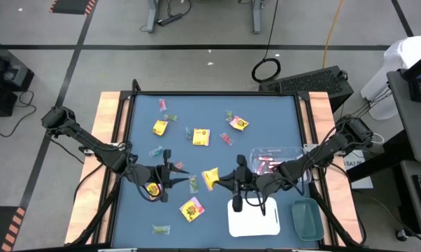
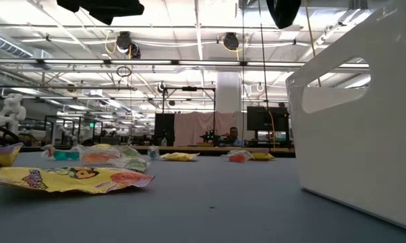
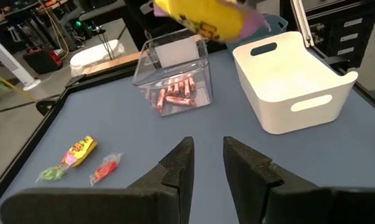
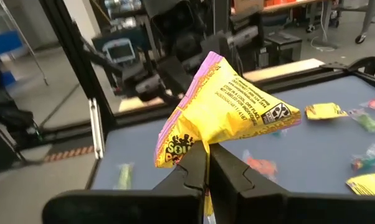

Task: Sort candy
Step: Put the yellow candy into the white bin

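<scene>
Key relation: the right end effector (image 4: 207, 163) is clamped on a yellow packet (image 4: 228, 112), holding it clear of the table (image 1: 280, 112) near the middle of the near half — the white bin (image 1: 254, 218) lies just to its near-right, so the right arm is the one placed to drop it there.
Packet axis: in the right wrist view it hangs tilted, pinched at its lower edge, the pink seam up; in the high view it shows as a yellow patch (image 1: 210, 178) at the fingertips.
Left end effector: (image 3: 206, 163) narrowly parted and holding nothing, hovering left of centre and pointing toward the right arm, with another yellow packet (image 1: 153, 190) beneath or just beside it.
Near row: a yellow packet with pink and green marks (image 1: 192, 208) lies near the front edge, left of the white bin; a small green piece (image 1: 161, 228) sits nearer still; a green-tinted tray (image 1: 308, 218) stands right of the bin.
Middle: a clear tray (image 3: 175, 76) holding pink-red sticks (image 3: 174, 95) stands just beyond the bin, on the right.
Far half: loose yellow packets (image 1: 201, 137) and small teal and red pieces are scattered well apart.
In the way: nothing stands between the held packet and the white bin — only the bin's wall needs clearing, as I judge it.
</scene>
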`<state>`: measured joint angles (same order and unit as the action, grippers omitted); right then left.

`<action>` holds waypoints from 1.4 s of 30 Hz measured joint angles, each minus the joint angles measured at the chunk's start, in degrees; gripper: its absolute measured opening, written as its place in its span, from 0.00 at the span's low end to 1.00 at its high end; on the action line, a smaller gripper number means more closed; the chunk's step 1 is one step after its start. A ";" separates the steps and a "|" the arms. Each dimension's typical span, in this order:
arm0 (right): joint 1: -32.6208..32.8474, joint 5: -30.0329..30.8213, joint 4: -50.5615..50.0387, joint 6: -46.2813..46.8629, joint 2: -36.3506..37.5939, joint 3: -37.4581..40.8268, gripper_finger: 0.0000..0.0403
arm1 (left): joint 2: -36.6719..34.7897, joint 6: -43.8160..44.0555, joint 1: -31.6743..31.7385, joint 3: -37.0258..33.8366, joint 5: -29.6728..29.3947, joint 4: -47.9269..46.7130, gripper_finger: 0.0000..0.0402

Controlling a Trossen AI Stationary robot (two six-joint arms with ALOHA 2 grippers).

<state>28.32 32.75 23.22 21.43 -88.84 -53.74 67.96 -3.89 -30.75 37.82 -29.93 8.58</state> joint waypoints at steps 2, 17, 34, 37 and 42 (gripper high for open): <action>0.25 -0.27 -2.20 -0.32 0.00 0.00 0.01 | 0.02 0.01 0.00 0.00 0.00 -0.02 0.23; 3.53 -28.53 -15.93 14.58 0.28 -0.02 0.01 | 0.02 0.15 0.03 0.00 -0.39 -0.02 0.23; 9.79 -24.43 -35.97 24.45 0.25 -0.03 0.01 | 0.19 0.24 1.40 0.02 -0.52 0.01 0.23; 9.84 -23.41 -37.04 24.95 0.22 -0.02 0.01 | 0.95 0.47 2.38 0.04 -0.50 -0.11 0.23; 9.84 -23.47 -39.60 27.32 -0.48 -0.02 0.02 | 3.01 0.09 5.00 0.04 -0.50 0.03 0.23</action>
<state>38.15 9.28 -16.38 48.75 -89.32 -53.76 70.97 -3.80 -25.76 37.87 -30.44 8.61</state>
